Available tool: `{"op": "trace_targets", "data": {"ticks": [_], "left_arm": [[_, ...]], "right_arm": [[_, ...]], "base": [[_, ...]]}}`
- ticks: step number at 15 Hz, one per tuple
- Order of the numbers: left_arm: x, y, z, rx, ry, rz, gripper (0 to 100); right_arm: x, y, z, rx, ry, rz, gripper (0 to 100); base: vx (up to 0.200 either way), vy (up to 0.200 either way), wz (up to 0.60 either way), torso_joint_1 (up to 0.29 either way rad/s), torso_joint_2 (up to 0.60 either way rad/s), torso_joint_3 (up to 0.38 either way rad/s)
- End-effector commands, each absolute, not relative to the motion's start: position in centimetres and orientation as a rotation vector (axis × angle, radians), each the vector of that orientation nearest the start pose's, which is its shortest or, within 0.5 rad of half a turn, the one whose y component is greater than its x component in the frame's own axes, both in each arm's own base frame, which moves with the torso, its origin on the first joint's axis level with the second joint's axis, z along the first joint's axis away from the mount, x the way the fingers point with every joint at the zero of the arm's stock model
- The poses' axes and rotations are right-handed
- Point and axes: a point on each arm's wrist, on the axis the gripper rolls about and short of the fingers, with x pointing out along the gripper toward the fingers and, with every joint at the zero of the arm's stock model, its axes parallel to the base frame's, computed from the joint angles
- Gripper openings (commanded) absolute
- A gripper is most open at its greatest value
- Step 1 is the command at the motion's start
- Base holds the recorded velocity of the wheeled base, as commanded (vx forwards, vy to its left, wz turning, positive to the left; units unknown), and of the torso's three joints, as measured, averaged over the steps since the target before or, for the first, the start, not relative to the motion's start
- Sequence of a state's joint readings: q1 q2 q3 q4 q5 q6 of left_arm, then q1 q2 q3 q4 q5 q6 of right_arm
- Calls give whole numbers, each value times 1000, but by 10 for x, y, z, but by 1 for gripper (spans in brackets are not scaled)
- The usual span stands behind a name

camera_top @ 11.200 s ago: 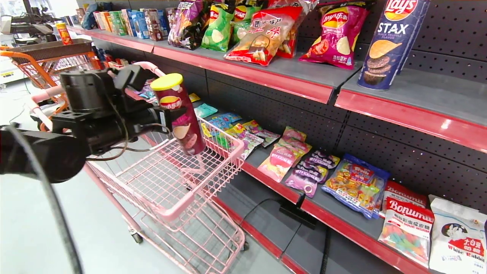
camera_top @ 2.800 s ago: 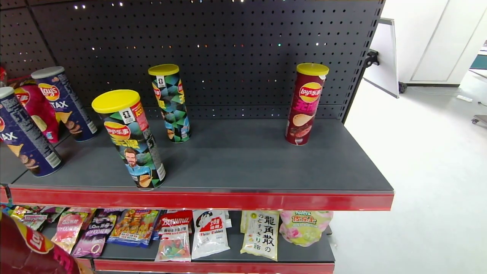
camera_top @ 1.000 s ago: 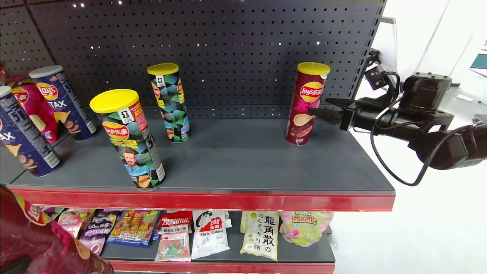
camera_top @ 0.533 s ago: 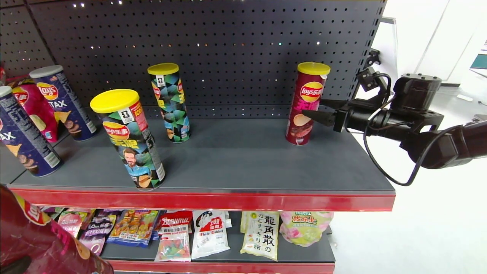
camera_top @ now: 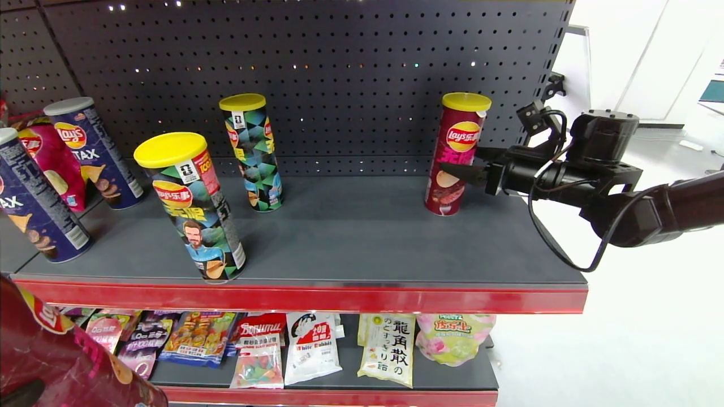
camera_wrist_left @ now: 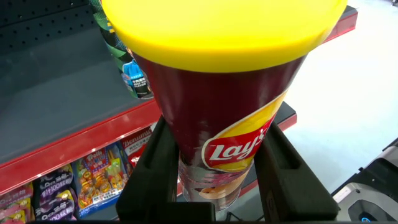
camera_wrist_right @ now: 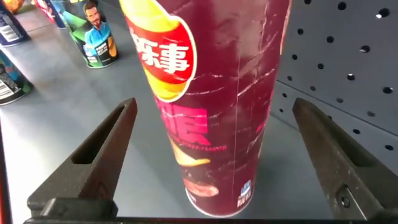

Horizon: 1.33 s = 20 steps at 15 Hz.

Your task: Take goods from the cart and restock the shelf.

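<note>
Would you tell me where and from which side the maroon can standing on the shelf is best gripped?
Grip the can around its mid-body, coming in level from its right. It stands upright, a plain cylinder, with the pegboard behind it and bare shelf to its right. The open right gripper straddles it there.

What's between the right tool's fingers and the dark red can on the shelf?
Nothing. In the right wrist view, bare gaps separate the fingers of the right tool from the dark red can on both sides; only shelf and pegboard show through.
</note>
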State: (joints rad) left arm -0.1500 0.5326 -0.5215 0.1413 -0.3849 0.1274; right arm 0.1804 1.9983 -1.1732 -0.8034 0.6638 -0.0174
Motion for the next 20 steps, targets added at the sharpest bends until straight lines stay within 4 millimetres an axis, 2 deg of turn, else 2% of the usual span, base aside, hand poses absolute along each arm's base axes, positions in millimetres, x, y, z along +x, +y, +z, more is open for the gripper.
{"op": "trace_targets", "data": {"ticks": [1,3,4,9,13,16,19,20], "left_arm": [[15,-11,211,106,117,-543,0],[15,-11,211,106,115,-543,0],[15,-11,210,106,117,-545,0],[14,-11,210,106,117,-542,0],[14,-11,210,107,114,-538,0],[14,-11,210,107,117,-537,0],[14,-11,210,107,117,-535,0],[14,-11,210,107,117,-535,0]], "right_arm": [[393,86,191,-15,11,845,100],[394,86,191,-19,8,845,100],[394,86,191,-29,4,845,0],[393,90,188,-39,8,855,0],[376,87,199,-59,-9,853,0],[336,79,205,-73,7,851,0],[310,74,215,-85,-12,841,0],[309,73,215,-87,-14,841,0]], "base": [[0,0,0,0,0,0],[0,0,0,0,0,0],[0,0,0,0,0,0],[0,0,0,0,0,0],[0,0,0,0,0,0],[0,0,0,0,0,0],[0,0,0,0,0,0],[0,0,0,0,0,0]]}}
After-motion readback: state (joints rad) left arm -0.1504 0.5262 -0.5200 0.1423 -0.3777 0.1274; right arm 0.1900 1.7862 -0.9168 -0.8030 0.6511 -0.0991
